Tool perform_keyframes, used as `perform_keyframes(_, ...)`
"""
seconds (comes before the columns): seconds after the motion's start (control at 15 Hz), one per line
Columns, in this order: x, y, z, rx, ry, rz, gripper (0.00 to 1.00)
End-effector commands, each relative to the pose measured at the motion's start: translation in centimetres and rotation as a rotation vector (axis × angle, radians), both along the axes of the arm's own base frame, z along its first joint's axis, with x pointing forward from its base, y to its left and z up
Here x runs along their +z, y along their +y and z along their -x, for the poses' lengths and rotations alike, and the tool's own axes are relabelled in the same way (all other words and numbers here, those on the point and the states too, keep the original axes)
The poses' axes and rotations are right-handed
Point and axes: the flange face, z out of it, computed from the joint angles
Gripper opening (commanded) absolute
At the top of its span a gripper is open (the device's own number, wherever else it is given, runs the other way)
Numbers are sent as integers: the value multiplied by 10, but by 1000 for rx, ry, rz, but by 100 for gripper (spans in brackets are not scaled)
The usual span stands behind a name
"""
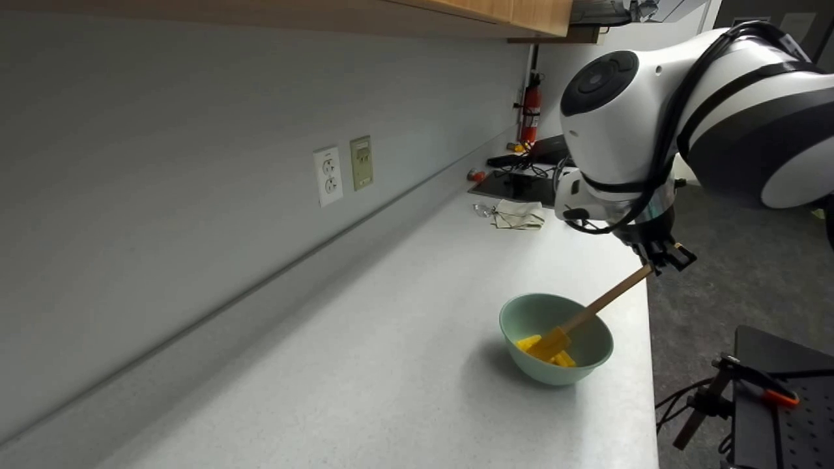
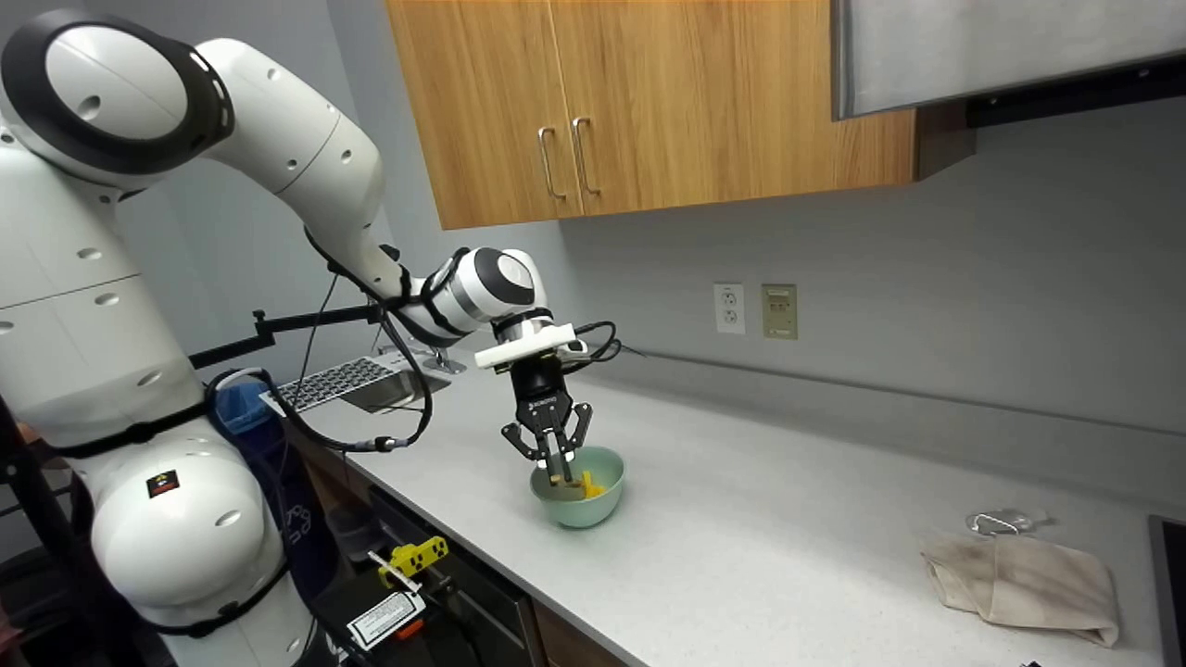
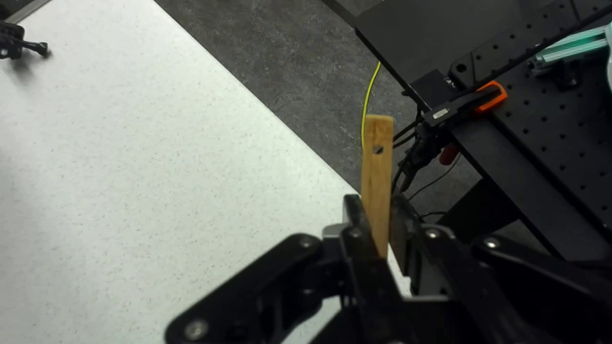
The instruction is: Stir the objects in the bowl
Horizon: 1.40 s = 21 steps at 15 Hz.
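No lettering can be read; print on the white label (image 2: 386,619) is too small.

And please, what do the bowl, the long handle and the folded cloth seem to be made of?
Bowl: probably plastic, from its smooth, even, mint-green sides; glazed ceramic is also possible.
Handle: seemingly wood, smooth finish; light brown with grain-like streaks.
Cloth: likely fabric, matte; it lies in soft folds. The fibre cannot be told.
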Motion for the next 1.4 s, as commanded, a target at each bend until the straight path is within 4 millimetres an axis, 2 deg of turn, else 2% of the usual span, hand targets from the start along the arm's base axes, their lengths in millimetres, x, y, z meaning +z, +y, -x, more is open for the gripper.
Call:
perform_keyframes(0.0, 16, -13, -2, 12, -10, 65, 4)
perform_keyframes(0.33, 6, -19, -5, 35, -2, 132, 4)
perform_keyframes(0.73, -15, -10, -9, 12, -4, 119, 4)
perform_keyframes(1.33, -28, -3, -16, -32, -68, -20, 4)
